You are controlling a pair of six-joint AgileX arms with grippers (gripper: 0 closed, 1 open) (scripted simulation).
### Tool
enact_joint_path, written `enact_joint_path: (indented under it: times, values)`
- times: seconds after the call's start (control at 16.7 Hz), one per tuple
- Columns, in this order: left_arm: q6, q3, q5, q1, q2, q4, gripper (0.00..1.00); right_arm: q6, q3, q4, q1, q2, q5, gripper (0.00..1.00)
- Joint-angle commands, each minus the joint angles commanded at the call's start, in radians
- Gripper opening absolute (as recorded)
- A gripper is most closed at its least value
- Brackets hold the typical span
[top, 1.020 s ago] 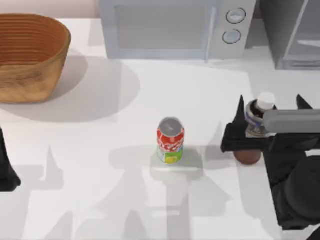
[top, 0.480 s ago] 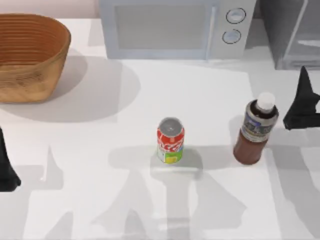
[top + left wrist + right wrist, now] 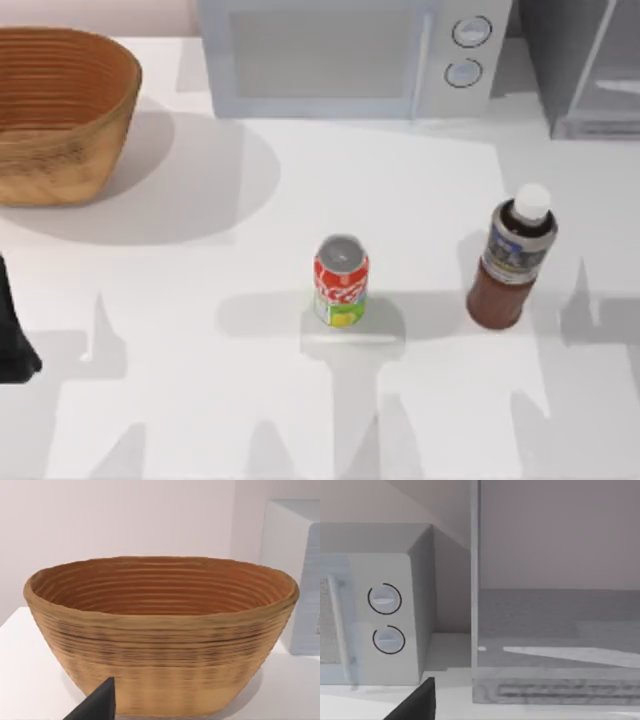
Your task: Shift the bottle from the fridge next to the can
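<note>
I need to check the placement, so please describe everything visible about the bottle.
The bottle is small, seemingly plastic, holding reddish-brown liquid, with a white cap and a grey-blue label around its upper body. It stands upright on the white table, to the right of the red can and apart from it, in front of the fridge. Nothing else touches it.

No wording can be read anywhere. The can (image 3: 341, 281) bears white lettering on red, too small to make out, and the bottle (image 3: 512, 262) label shows only blurred marks.

red can (image 3: 341, 279) with yellow-green band, reddish-brown bottle (image 3: 512, 262) with white cap, ribbed tan basket (image 3: 60, 112)
</note>
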Motion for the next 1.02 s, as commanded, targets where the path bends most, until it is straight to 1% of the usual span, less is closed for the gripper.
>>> enact_joint_path:
  times: [0.24,0.42,0.84,1.02]
  values:
    - [0.000,0.000,0.000,0.000,0.000,0.000,1.00,0.000,-0.049,-0.218,-0.111,-0.252,-0.108,1.00]
    - [0.000,0.000,0.000,0.000,0.000,0.000,1.00,0.000,-0.069,-0.314,-0.158,-0.366,-0.155,1.00]
    - [0.000,0.000,0.000,0.000,0.000,0.000,1.00,0.000,-0.069,-0.336,-0.167,-0.393,-0.165,1.00]
    - [0.000,0.000,0.000,0.000,0.000,0.000,1.00,-0.002,-0.026,-0.401,-0.170,-0.444,-0.162,1.00]
